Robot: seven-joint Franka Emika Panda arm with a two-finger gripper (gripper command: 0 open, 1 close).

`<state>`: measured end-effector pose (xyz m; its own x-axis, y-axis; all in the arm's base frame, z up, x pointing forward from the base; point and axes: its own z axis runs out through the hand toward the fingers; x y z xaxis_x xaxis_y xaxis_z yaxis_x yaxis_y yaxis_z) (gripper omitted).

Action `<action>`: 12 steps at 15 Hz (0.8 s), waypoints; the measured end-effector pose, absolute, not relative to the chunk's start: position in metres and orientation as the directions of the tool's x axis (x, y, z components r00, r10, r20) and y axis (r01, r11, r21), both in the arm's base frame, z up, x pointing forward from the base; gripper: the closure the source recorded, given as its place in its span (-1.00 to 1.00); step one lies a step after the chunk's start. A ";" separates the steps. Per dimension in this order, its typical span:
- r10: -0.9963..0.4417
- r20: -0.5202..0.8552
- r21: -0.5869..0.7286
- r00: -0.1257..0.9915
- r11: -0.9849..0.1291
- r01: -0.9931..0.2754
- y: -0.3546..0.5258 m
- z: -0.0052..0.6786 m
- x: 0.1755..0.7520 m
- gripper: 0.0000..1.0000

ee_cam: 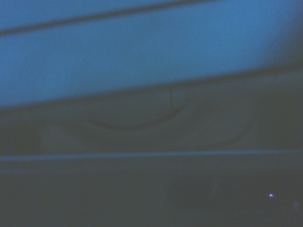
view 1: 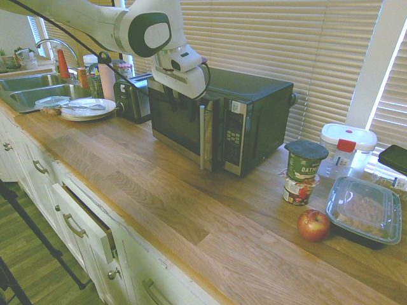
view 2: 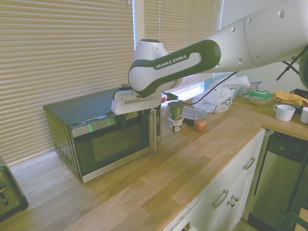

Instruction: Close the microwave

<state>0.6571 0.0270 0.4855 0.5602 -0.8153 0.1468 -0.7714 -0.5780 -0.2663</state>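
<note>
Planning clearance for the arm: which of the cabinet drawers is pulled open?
The drawer just left of the microwave in the first exterior view; its front juts out, unlike the flush ones.

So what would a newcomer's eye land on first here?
Probably the big white arm, its end effector down in front of the glass door of the black microwave, beside the vertical silver handle. After that, likely the red apple on the wooden counter, next to the lidded food container.
</note>
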 end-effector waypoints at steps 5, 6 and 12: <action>-0.833 0.129 -0.244 0.538 -0.552 -0.797 0.029 0.475 0.683 -1.00; -0.837 0.126 -0.252 0.532 -0.546 -0.799 0.030 0.475 0.685 -1.00; -0.847 0.106 -0.250 0.521 -0.530 -0.810 0.023 0.468 0.662 -1.00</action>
